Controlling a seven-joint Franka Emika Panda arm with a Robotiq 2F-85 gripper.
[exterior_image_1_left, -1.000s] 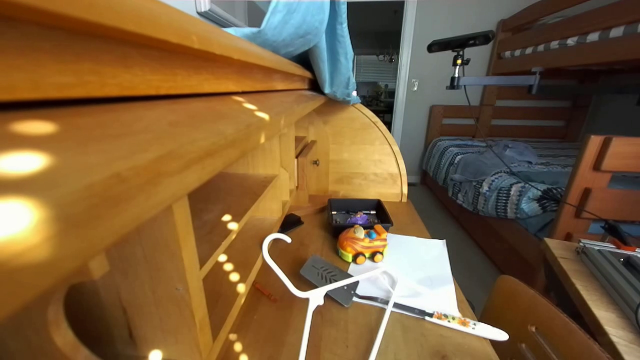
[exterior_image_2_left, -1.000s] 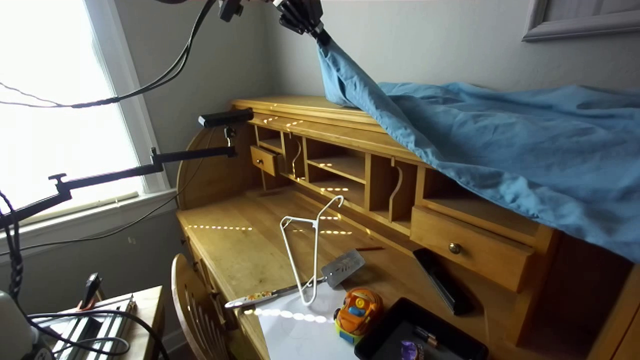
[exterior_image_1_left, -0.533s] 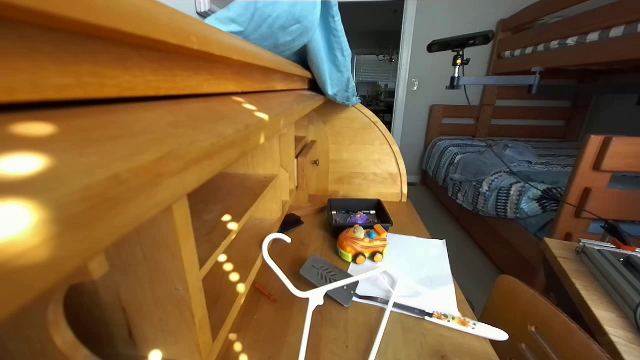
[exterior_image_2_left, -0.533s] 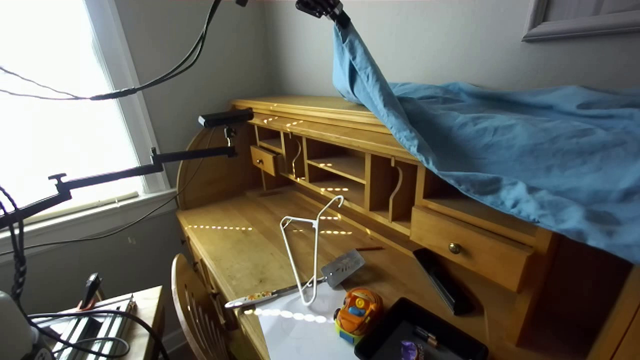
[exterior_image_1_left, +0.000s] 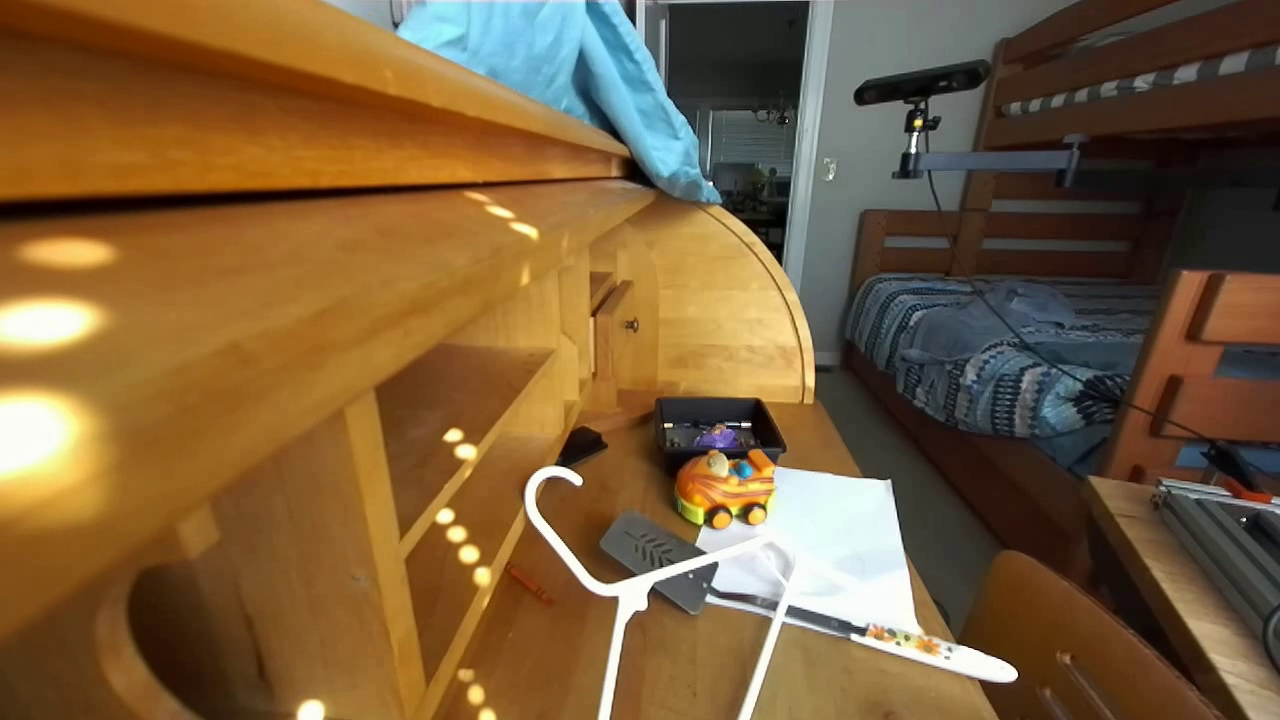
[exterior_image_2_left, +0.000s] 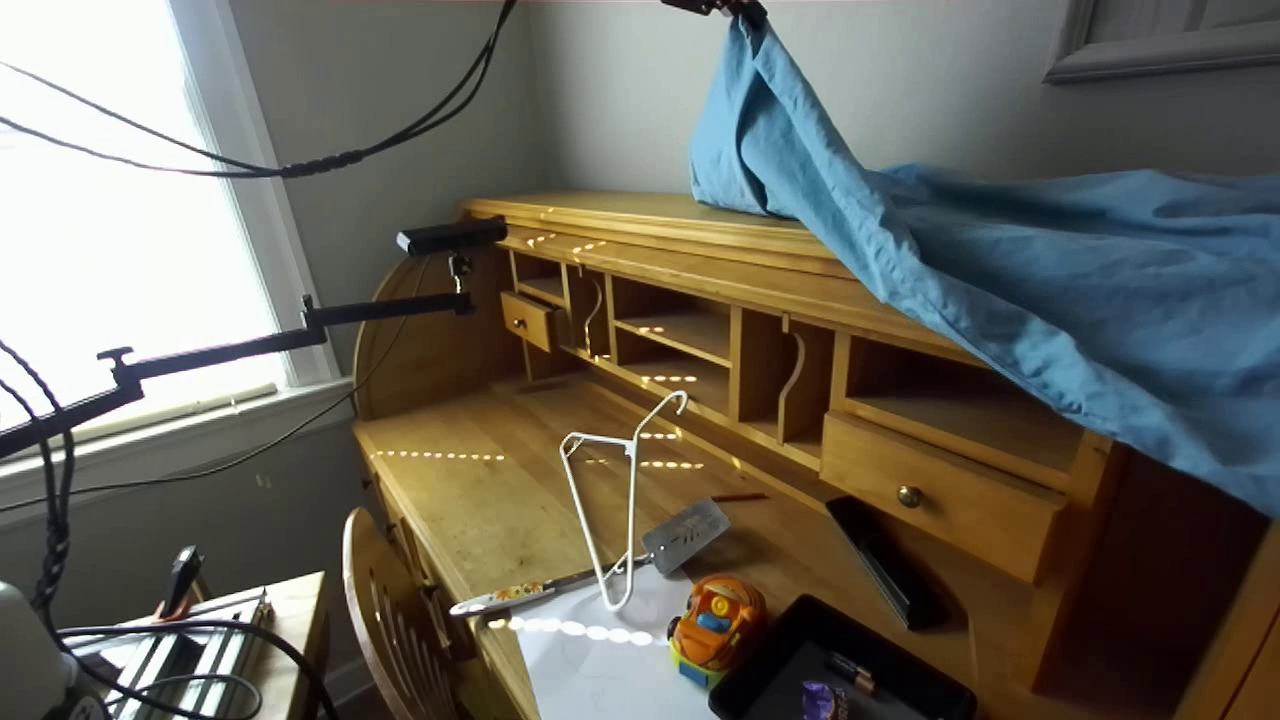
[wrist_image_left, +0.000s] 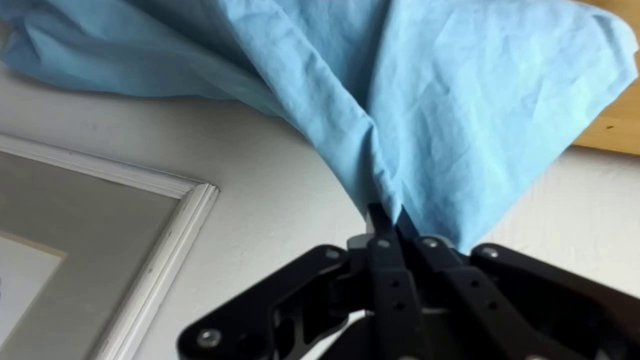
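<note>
Your blue cloth lies along the top of the wooden desk, spilling over its front at one end and drawn up into a tall peak at the other; your gripper has that peak clenched, the fabric pinched between its jaws in the wrist view; compared with a second ago, the peak has risen and moved toward the wall frame in an exterior view, so you now see barely any of the gripper at the top edge there; the cloth's lower edge has drawn back too, baring more of the compartment above the drawer.

On the desktop you find things placed as they were: the white hanger stands up, crossing the spatula in both exterior views, though you cannot tell whether they touch; the spatula's shaft lies over the white paper; the toy car sits at the paper's edge, just beside the black tray; a long black object lies near the drawer.
</note>
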